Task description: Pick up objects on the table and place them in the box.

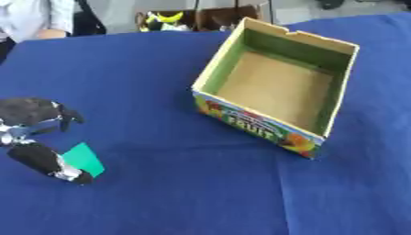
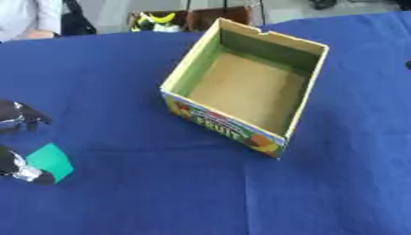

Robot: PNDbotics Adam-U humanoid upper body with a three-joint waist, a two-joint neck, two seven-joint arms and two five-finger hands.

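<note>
**Left hand at a green card, box standing open**

Well to the left of the box, at the table's left edge, the robot's left hand (image 1: 36,137) reaches in over the blue cloth. Its fingers are spread rather than closed: an upper finger (image 1: 68,115) points toward the box, while a lower one, dark with a silver band near its tip, angles down and away from it. Between them lies a wide gap.

A small flat green card (image 1: 84,159) lies on the cloth just on the box side of that lower finger, which hides one edge from view. The card is not lifted clear as far as can be told, and whether the finger actually touches or presses it cannot be judged. Nothing is curled around the card.

Further right stands the box (image 1: 261,126), an open cardboard carton with green inner walls, a tan floor and a printed fruit label on its near side. It sits turned at an angle on the blue tablecloth (image 1: 160,193), one corner toward the hand. Nothing shows inside it. The card is well apart from it.

The right hand shows in neither view.
</note>
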